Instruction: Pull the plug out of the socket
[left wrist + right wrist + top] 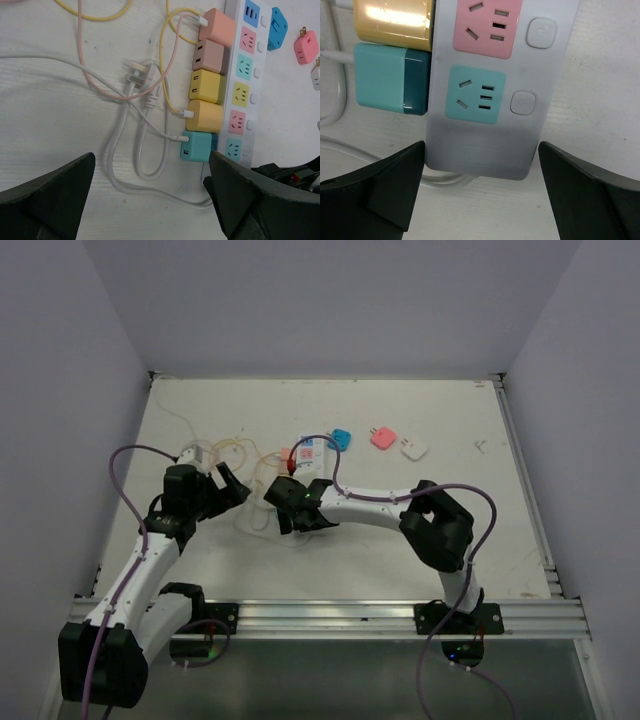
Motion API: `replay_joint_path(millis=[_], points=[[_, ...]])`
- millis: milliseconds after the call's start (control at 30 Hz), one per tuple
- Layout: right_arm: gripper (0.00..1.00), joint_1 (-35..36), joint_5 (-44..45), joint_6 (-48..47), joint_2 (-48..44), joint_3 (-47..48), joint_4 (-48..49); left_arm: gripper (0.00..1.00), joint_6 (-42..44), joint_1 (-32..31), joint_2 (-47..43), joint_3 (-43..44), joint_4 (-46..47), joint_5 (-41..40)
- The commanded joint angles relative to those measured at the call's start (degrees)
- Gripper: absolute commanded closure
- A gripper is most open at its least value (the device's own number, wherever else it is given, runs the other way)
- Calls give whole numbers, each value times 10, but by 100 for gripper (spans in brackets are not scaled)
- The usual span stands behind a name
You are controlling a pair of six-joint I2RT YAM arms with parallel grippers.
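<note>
The socket (245,75) is a long white strip with pink, blue and yellow outlet faces, lying mid-table (312,453). Several cube plugs sit along its left side. The teal plug (196,146) is the nearest, with yellow ones (204,116) above it. My left gripper (150,200) is open just short of the teal plug, nothing between its fingers. My right gripper (482,200) is open too, its fingers (385,190) standing either side of the socket's near end (480,145). The teal plug (390,77) shows at that view's left. From above, only my right gripper is at the strip's near end, the left one well to its left.
Yellow, pink and white cables (125,90) loop on the table left of the strip, with the strip's own white three-pin plug (136,72) among them. Loose blue (341,438), pink (383,437) and white (414,449) adapters lie to its right. Walls enclose the table.
</note>
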Motion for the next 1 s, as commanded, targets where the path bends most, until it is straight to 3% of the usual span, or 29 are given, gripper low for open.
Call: replay_joint_path(millis=[0, 167, 267, 400, 500, 600, 800, 967], points=[[2, 3, 9, 28, 9, -7, 5, 1, 0, 5, -14, -11, 23, 10], [10, 3, 17, 30, 6, -32, 25, 1, -4, 5, -17, -13, 22, 11], [22, 3, 16, 20, -7, -56, 45, 2, -7, 5, -17, -15, 24, 17], [50, 3, 8, 7, -41, -107, 89, 4, -17, 5, -20, -18, 27, 28], [82, -1, 6, 1, -72, -149, 142, 7, -32, 5, -22, -29, 38, 47], [98, -11, -13, 3, -101, -195, 183, 9, -54, 4, -22, -43, 51, 73], [100, -26, -56, 7, -155, -268, 288, 10, -92, 1, -34, -42, 51, 90], [100, -54, -125, 30, -187, -345, 415, 9, -128, -54, -30, -21, 43, 37]])
